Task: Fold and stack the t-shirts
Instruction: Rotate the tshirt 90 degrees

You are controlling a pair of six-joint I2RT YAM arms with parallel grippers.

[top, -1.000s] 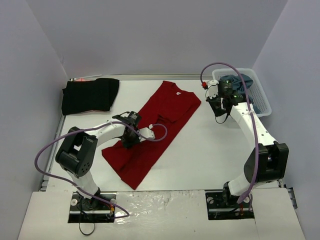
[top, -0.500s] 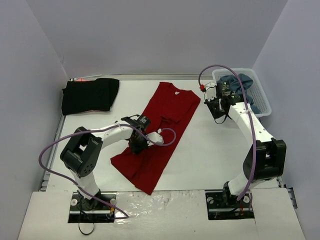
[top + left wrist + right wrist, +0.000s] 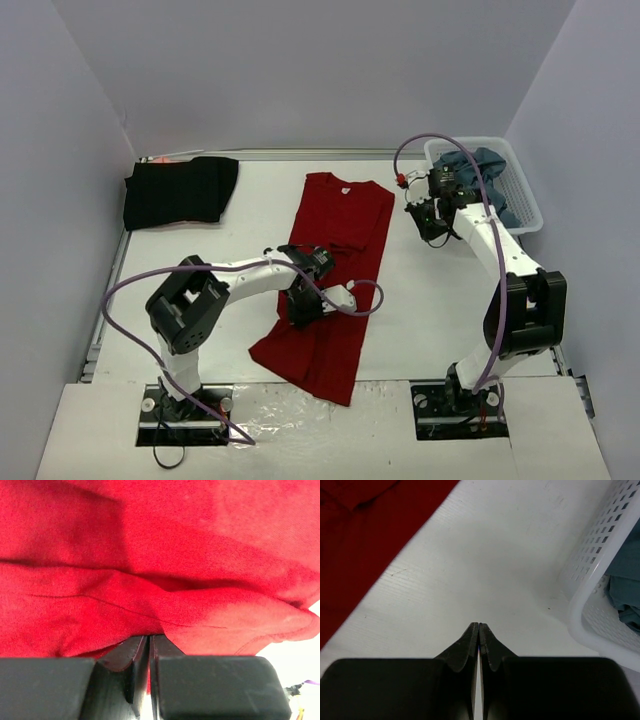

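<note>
Tightly, left jaws pinching dark red t-shirt (image 3: pixel 160 555) — right jaws apart, closed

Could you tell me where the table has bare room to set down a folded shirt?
Bare table lies between the black t-shirt and the red t-shirt, and a wider patch between that shirt and the right arm. Crowded: the far-right corner by the basket.

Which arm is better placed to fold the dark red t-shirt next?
Left: the left gripper pinches the dark red cloth t-shirt; the right gripper hangs shut, empty, near the white plastic lattice basket.
</note>
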